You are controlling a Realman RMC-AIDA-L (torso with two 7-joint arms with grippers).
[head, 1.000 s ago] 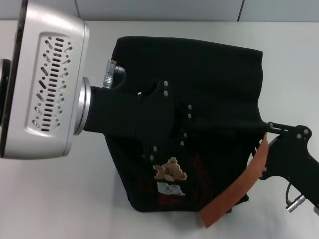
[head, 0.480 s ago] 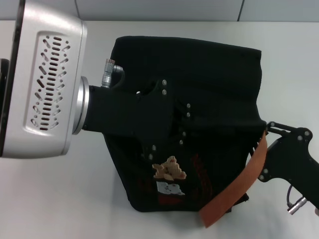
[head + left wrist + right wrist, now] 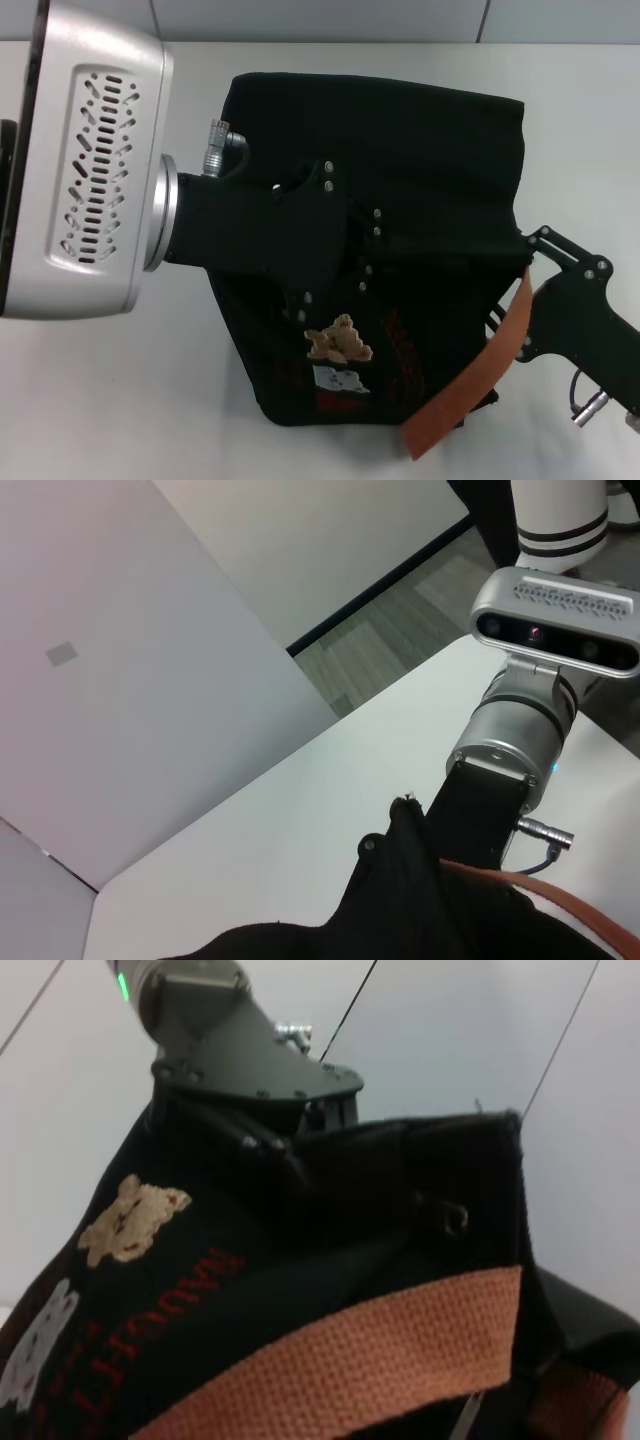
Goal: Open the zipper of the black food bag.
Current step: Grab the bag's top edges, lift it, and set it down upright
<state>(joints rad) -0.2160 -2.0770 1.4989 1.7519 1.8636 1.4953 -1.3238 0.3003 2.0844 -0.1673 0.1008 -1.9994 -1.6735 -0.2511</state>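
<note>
Bracing the bag on the desk, the left pincer clamps its top fabric; the right pincer, grip unclear, likely must pull the zipper next.

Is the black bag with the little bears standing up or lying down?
Standing up. The boxy black fabric bag sits upright on the white table, its top facing the head camera, its bear-patch face below and an orange-brown strap hanging down.

L gripper over black food bag, R gripper at edge
</note>
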